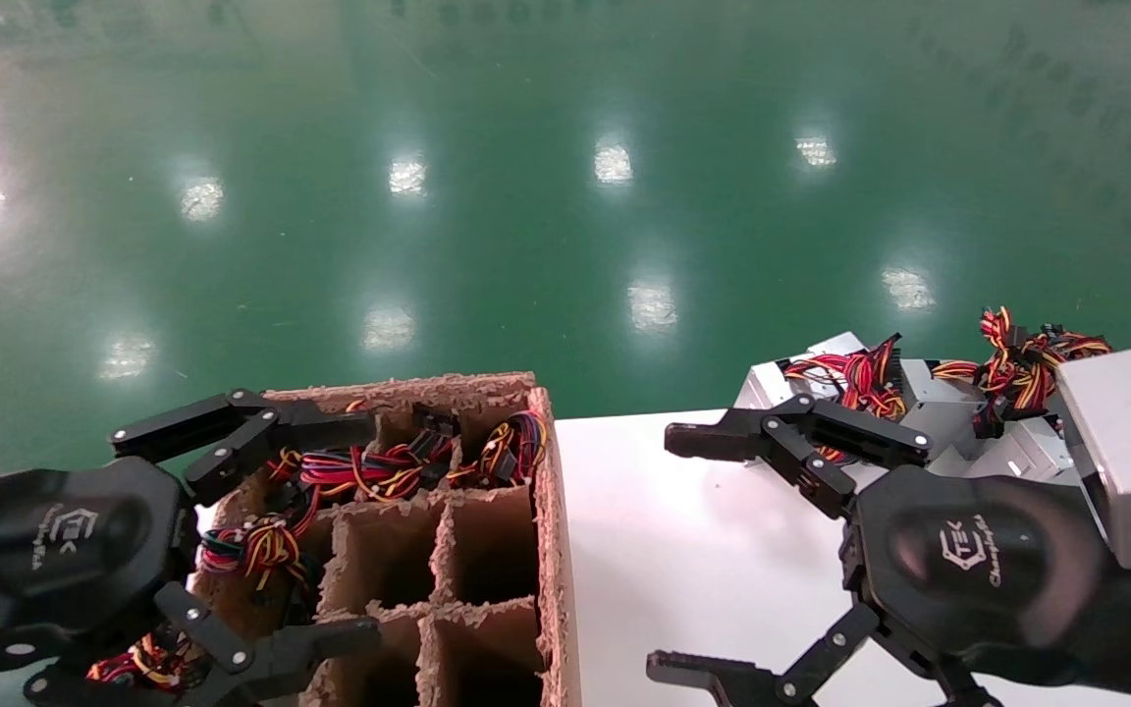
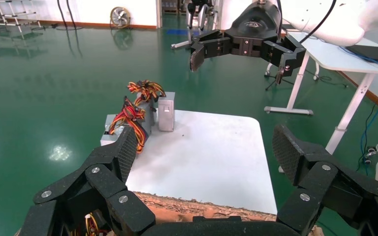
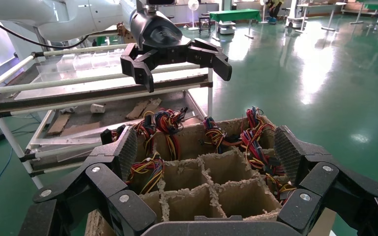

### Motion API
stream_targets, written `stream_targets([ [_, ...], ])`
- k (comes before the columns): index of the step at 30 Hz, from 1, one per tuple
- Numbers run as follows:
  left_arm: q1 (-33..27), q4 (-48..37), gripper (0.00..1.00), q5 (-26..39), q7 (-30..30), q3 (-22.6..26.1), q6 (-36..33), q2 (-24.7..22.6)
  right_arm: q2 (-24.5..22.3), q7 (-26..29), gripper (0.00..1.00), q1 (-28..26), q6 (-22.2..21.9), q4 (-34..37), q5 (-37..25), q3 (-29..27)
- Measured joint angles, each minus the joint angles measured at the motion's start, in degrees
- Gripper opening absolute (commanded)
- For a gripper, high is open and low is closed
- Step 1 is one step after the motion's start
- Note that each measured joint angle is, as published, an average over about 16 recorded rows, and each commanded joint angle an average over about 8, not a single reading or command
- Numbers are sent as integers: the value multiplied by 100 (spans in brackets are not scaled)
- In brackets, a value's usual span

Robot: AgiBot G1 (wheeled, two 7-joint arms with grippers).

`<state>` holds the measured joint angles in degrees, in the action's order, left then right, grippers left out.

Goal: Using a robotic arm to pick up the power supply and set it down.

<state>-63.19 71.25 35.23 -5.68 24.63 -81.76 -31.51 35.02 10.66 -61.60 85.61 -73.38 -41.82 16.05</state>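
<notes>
Both grippers are hovering with fingers spread wide and nothing between them.

Left gripper (image 1: pixel 232 530) is hanging over the left side of the cardboard divider box (image 1: pixel 551 550), above compartments that are showing red-yellow wire bundles (image 1: pixel 369 471). The bundles are filling the far row and the left column; the near-centre cells are looking empty. The metal bodies down in the cells are not visible, so which way they lie cannot be told.

Right gripper (image 1: pixel 772 550) is hovering over the white table (image 1: pixel 683 550), fingers nearer the box than its right edge. Finished power supplies (image 1: pixel 929 412) are sitting in a cluster at the table's far right corner, wires piled on top; in the left wrist view one grey unit (image 2: pixel 166 112) is standing upright at the edge of that group.

Key relation, as a judgement: the next supply to lift is lying in the box, directly beneath and slightly forward of the left fingers, and well apart from the right ones. The left arm is therefore the nearer one. Reaching in calls for a straight descent into a cell, with loose wires a likely snag.
</notes>
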Motion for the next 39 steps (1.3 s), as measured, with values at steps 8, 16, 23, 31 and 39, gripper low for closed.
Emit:
stream_targets([
  [8, 0, 0, 100, 0, 0, 0, 0, 0, 0, 0, 100, 0, 0, 0, 0, 0],
  [16, 0, 0, 100, 0, 0, 0, 0, 0, 0, 0, 100, 0, 0, 0, 0, 0],
  [23, 0, 0, 58, 0, 0, 0, 0, 0, 0, 0, 100, 0, 0, 0, 0, 0],
  [31, 0, 0, 0, 0, 0, 0, 0, 0, 6, -5, 100, 0, -6, 8, -35, 15],
  [39, 0, 0, 0, 0, 0, 0, 0, 0, 144, -86, 100, -73, -40, 151, -355, 174],
])
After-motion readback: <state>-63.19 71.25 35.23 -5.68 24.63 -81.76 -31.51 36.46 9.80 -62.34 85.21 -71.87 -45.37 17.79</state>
